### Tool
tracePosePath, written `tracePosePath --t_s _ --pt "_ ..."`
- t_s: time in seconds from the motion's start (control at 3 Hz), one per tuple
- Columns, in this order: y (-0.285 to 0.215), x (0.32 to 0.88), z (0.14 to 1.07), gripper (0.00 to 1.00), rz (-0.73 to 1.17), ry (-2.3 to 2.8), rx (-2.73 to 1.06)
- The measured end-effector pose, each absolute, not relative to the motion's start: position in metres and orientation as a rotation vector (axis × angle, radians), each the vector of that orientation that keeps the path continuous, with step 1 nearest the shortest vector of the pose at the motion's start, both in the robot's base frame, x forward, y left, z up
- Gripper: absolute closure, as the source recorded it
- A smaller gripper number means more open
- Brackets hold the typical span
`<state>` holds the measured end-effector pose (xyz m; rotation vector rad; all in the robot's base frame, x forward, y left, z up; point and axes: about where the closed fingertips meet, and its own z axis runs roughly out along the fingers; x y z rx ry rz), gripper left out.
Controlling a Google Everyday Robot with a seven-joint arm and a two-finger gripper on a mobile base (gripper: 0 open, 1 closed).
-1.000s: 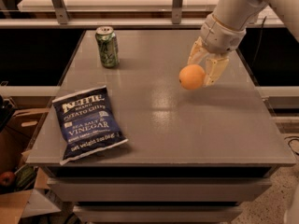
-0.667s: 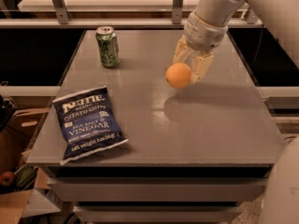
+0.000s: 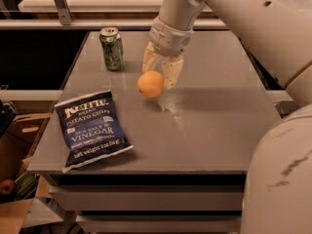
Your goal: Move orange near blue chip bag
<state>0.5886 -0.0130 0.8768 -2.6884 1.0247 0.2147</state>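
Clamping the orange (image 3: 150,85), the gripper (image 3: 158,78) hangs apart from the blue chip bag (image 3: 91,128) lettered "Kettle Brand… Vinegar".

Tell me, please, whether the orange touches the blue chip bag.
Apart: camera view shows bare table between orange and blue chip bag; gripper holds the orange mid-table.

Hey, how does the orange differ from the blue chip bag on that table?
The orange is round, smooth and plain orange; the blue chip bag is flat, crinkly and dark navy with white lettering. The orange is smaller than the bag. The orange is held in the gripper mid-table; the bag lies free at the front left corner. Both are over the same grey table.
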Motion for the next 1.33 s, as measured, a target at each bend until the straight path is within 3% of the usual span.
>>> tracePosePath --t_s 1.0,1.33 --pt "0.062 0.538 0.854 1.00 0.363 0.773 -2.756" --pt "0.067 0.530 0.852 0.82 0.382 0.752 -2.766"
